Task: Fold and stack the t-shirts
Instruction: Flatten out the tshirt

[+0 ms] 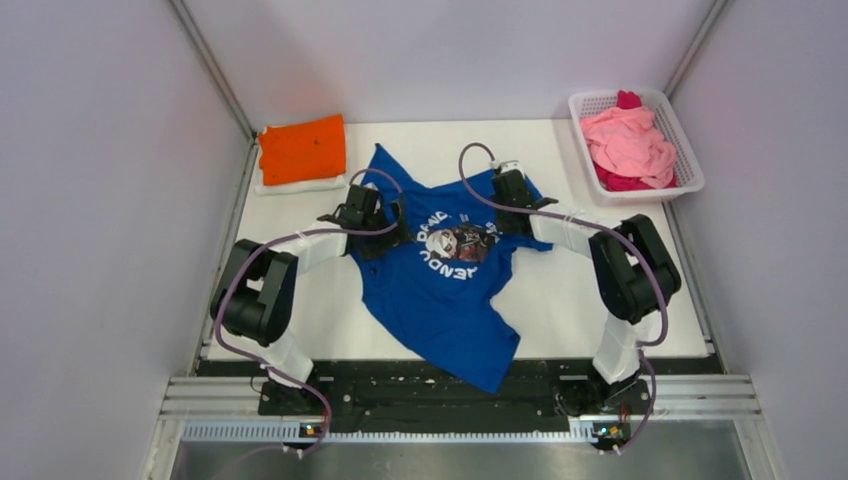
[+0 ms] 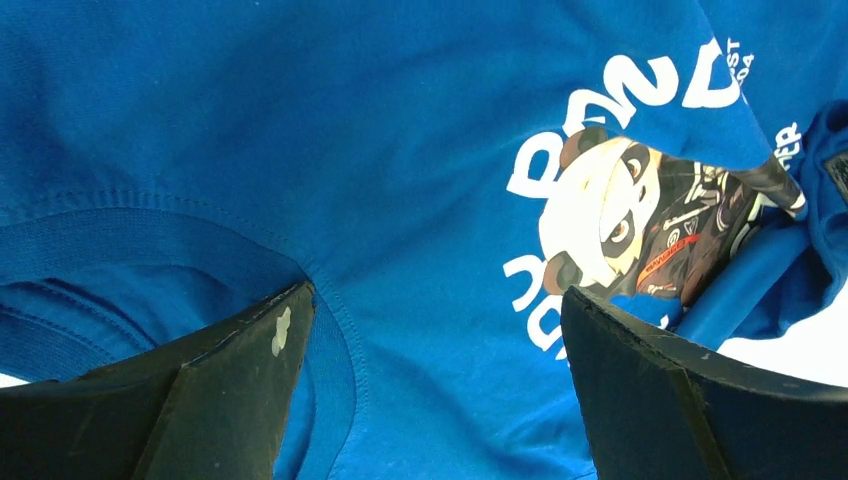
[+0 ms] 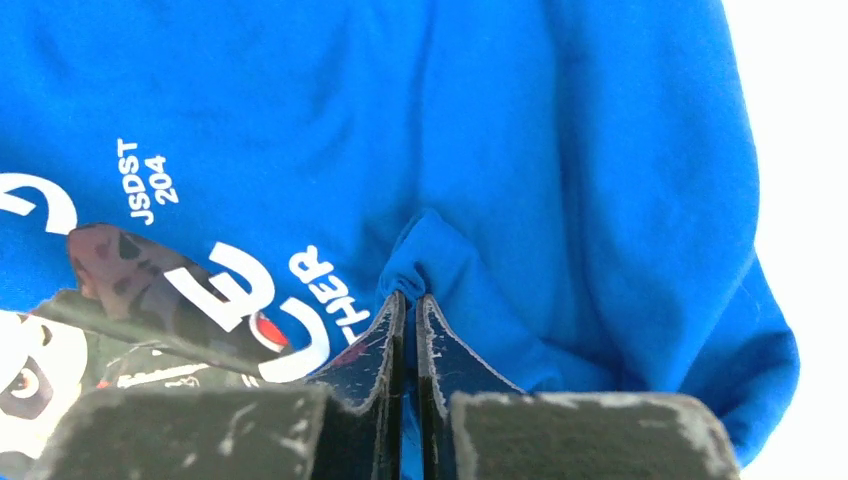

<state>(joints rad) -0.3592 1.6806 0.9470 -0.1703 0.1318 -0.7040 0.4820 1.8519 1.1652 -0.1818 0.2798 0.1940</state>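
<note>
Here the blue tee lies crumpled mid-way on the surface; the right pincer nips a ridge of it at two o'clock, likely to spread it, while the left pincer gapes above the collar.

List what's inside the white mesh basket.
A crumpled pink t-shirt fills the basket, with magenta cloth showing behind and under it. The heap hides the basket's floor and anything lower down.
</note>
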